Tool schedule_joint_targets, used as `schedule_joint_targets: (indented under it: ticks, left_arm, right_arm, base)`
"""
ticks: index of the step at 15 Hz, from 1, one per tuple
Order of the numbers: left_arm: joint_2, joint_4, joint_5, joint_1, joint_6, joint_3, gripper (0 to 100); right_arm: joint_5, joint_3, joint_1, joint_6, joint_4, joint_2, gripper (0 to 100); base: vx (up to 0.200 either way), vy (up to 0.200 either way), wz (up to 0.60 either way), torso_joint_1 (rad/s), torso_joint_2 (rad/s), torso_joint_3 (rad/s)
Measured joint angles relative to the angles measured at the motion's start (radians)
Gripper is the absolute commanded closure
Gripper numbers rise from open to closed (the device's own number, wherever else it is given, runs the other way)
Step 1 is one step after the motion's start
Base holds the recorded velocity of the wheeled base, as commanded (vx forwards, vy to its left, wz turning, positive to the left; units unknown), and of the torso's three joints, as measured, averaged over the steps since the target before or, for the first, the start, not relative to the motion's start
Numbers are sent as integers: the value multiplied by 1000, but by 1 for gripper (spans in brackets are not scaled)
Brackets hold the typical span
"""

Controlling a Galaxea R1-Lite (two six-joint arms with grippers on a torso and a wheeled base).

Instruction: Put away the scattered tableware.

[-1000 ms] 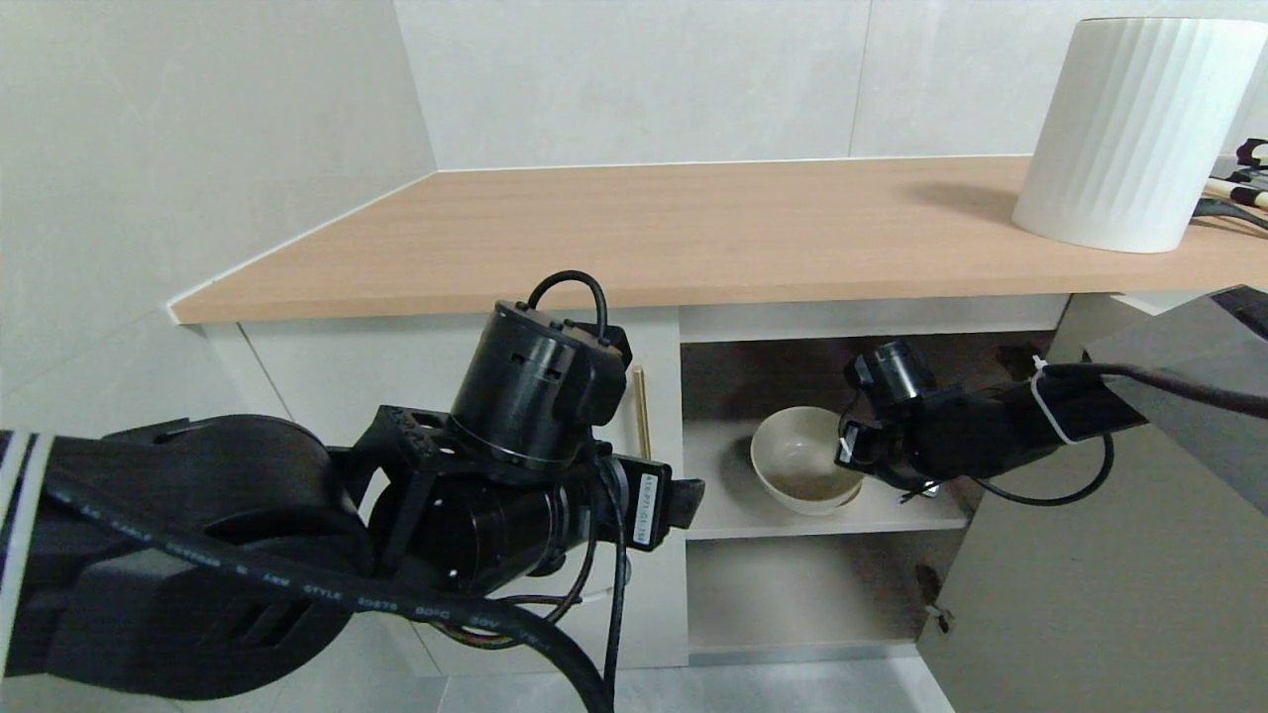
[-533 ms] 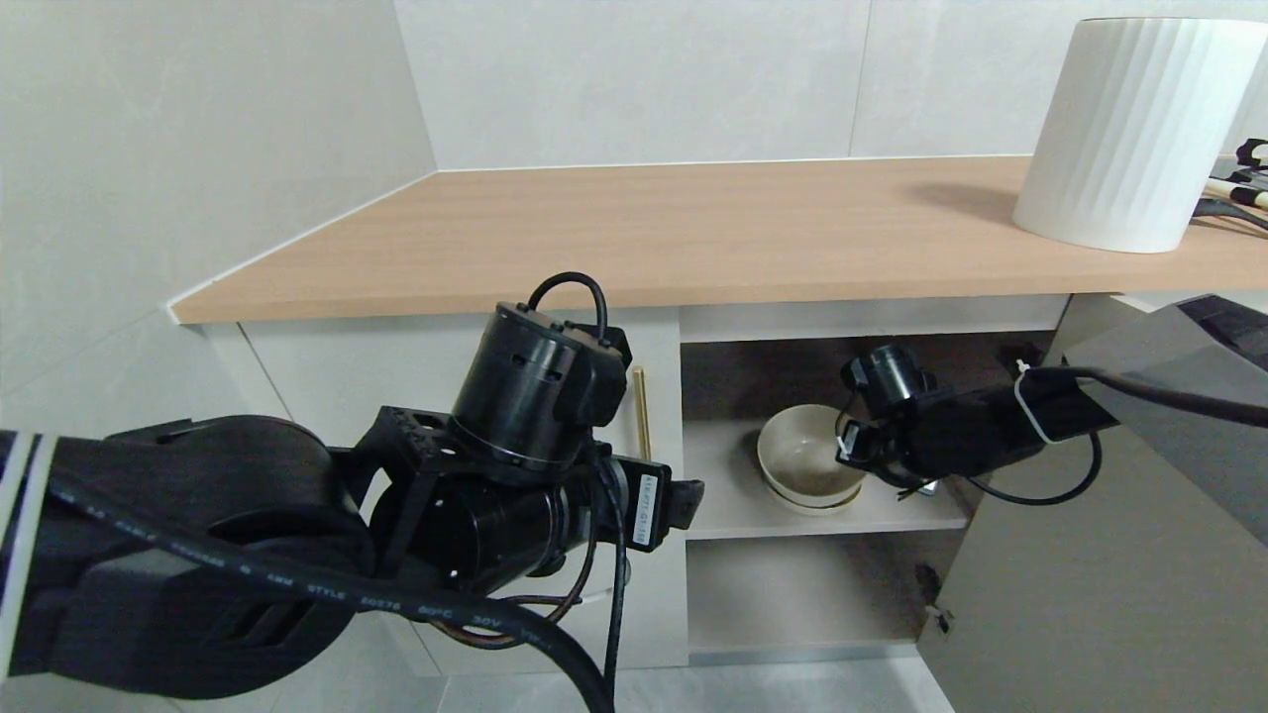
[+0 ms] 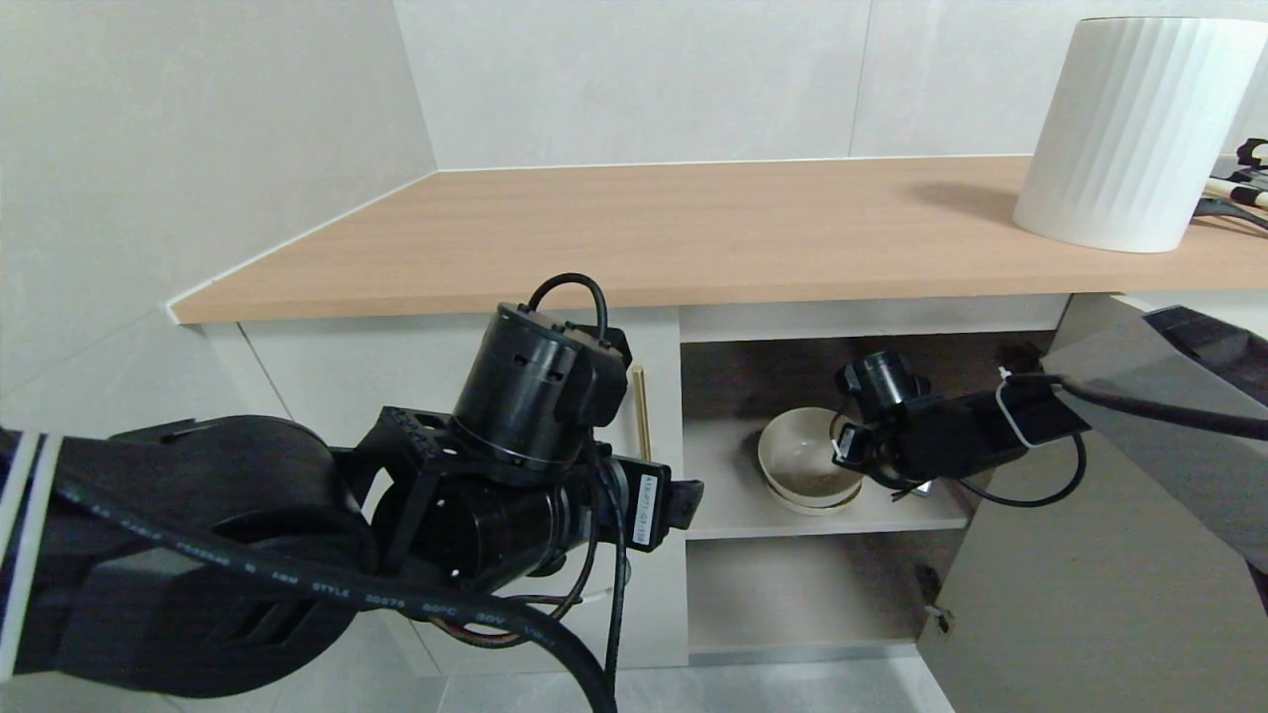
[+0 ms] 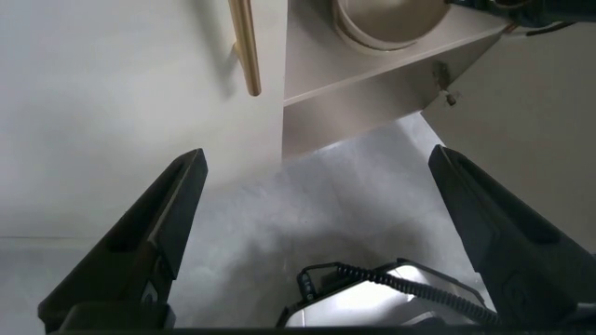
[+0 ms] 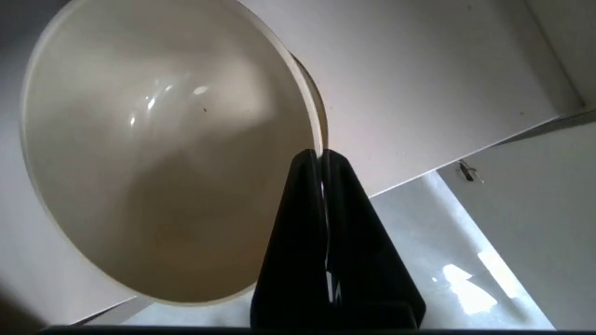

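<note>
two stacked bowls sit in the open cabinet below the counter.

The cabinet was viewed from above by the head camera; its bowls were shared by all views, closest in the right wrist's.

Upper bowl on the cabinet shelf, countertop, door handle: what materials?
Upper bowl: likely glazed ceramic, cream, glossy; sharp light spots on its inner wall, though hard plastic is possible. Countertop: wood or wood-look laminate, matte; fine straight grain. Handle: brass-toned metal, it seems; smooth slim bar with sheen.
</note>
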Motion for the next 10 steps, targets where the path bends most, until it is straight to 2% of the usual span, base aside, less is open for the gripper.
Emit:
schedule_joint_targets:
  ticks: [1,2,10]
  left_arm:
    - [0,0,1,0,0,0,0]
    - [0,0,1,0,0,0,0]
    - [-1,-1,1,9,0,0,0]
  right_arm:
    - [0,-1,0,0,-9,3,100]
    - [-1,-1,0,-1,-12,5,0]
    - [15,19,12,-4,-7,-13,0]
  base:
    - [0,0,0,0,0,0]
    - [0,0,0,0,0,0]
    - [0,0,0,0,0,0]
